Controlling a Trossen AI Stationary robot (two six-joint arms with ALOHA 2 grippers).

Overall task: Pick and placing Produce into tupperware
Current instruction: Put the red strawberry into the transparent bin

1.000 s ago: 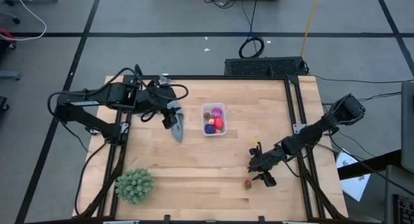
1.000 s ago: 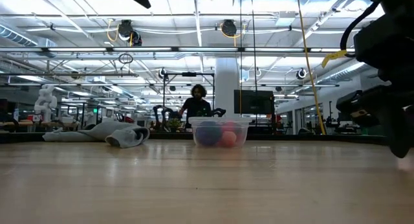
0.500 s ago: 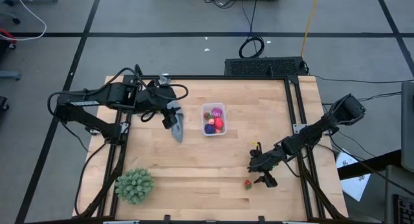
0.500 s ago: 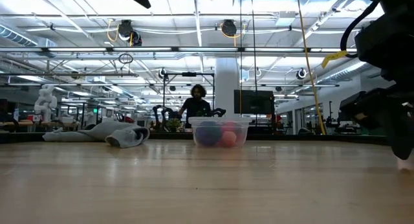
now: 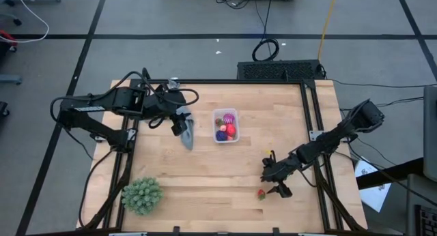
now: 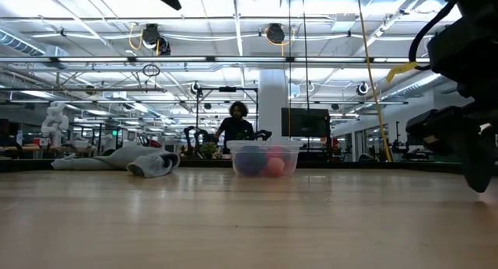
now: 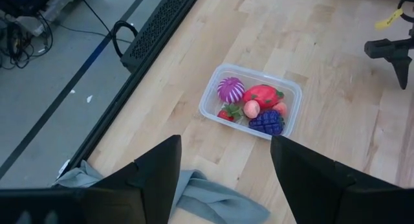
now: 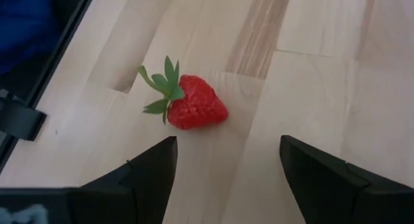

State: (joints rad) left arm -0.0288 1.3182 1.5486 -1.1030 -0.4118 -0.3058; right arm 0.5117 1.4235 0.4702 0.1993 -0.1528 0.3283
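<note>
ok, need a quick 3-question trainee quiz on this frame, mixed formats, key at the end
1. True or false: the strawberry lies on the bare table, outside the tupperware.
2. Multiple choice: the right gripper is (A) shut on the strawberry, (B) open with the strawberry just ahead of its fingers, (C) inside the tupperware.
3. Fill in: the left gripper hangs above the grey ____.

Key: 1 true; 2 B; 3 cloth.
</note>
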